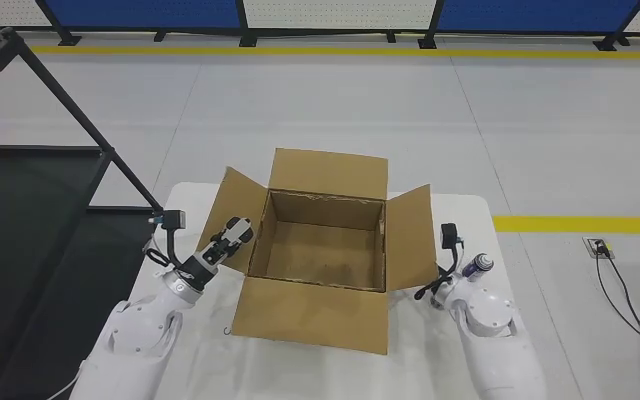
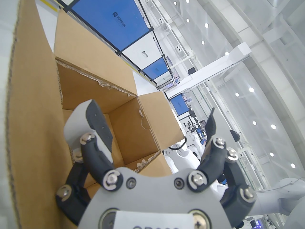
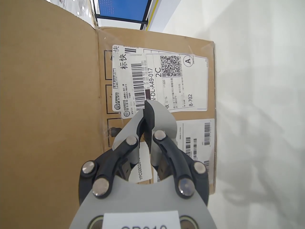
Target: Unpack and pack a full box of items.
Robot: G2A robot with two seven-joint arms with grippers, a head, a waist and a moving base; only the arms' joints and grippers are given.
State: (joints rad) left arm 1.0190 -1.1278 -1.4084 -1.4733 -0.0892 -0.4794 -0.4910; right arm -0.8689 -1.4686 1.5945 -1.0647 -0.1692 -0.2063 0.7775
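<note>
Box sits at the table's middle, top open, its four flaps spread outward; left gripper hovers at the box's 9 o'clock, over the flap on that side, fingers spread wide and grasping nothing; right gripper is at the box's 3 o'clock, fingers clenched together on nothing, tips just beside the labelled outer wall.

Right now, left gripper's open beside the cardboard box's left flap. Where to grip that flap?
Probably the free outer edge of the left flap, mid-length, coming from outside the cardboard box: it's a thin sheet splayed outward, so the open left gripper can straddle it.
</note>
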